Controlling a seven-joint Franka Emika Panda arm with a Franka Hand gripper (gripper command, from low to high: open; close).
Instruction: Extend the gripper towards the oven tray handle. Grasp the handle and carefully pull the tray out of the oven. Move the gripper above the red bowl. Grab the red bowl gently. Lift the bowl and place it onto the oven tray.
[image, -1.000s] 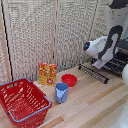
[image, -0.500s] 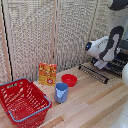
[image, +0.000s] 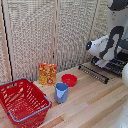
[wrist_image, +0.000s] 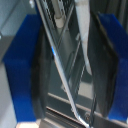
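— Fingers, what are we seeing? — 2 blue pads are sitting apart on either side of the tray bar, not yet gripping it.
— And the red bowl? — We're seeing it resting beside the blue cup.

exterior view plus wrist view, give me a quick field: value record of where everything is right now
tray: partly pulled out over the wooden table
gripper: at the tray's far end, blue fingertips either side of a rack bar
jaw state: partly open, whether moving unclear
red bowl: on the table, untouched
blue cup: in front of the bowl
red basket: exterior view's left
orange box: upright by the screen
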